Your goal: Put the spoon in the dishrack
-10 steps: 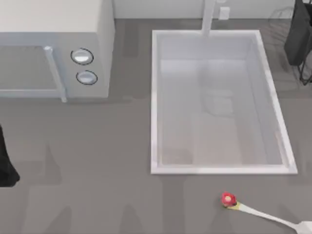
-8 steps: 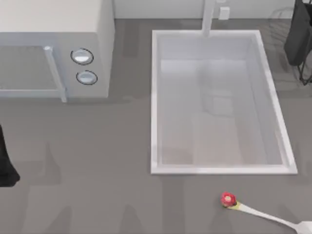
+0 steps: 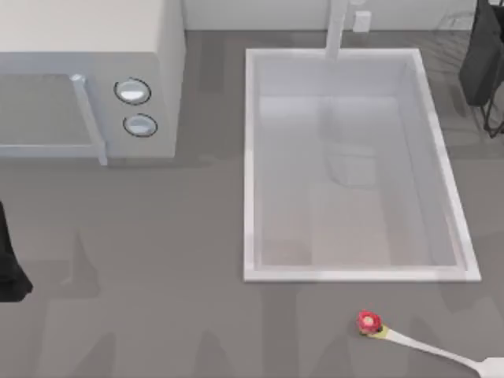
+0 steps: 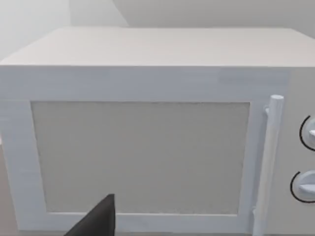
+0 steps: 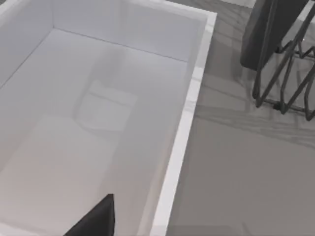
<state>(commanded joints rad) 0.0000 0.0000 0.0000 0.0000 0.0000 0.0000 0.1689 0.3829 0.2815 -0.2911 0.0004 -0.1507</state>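
Note:
The spoon (image 3: pixel 425 346) lies flat on the grey counter at the near right, in front of the sink. Its white bowl end points right, and its yellowish handle end carries a small red blob (image 3: pixel 368 320). The dishrack (image 3: pixel 482 55), dark wire with a black slab, stands at the far right beyond the sink's corner. In the right wrist view, a dark part of my right gripper (image 5: pixel 98 219) hangs over the sink's right side, with the dishrack (image 5: pixel 283 73) farther off. My left arm (image 3: pixel 8 268) is parked at the left edge. My left gripper (image 4: pixel 98 221) faces the microwave.
A large white sink basin (image 3: pixel 250 157) fills the middle, with a faucet post (image 3: pixel 337 27) at its far rim. A white microwave (image 3: pixel 87 79) with a handle and two knobs occupies the far left. Bare counter runs along the front.
A faint shadow on the basin floor has drifted slightly toward the near side. The spoon and the left arm have not moved.

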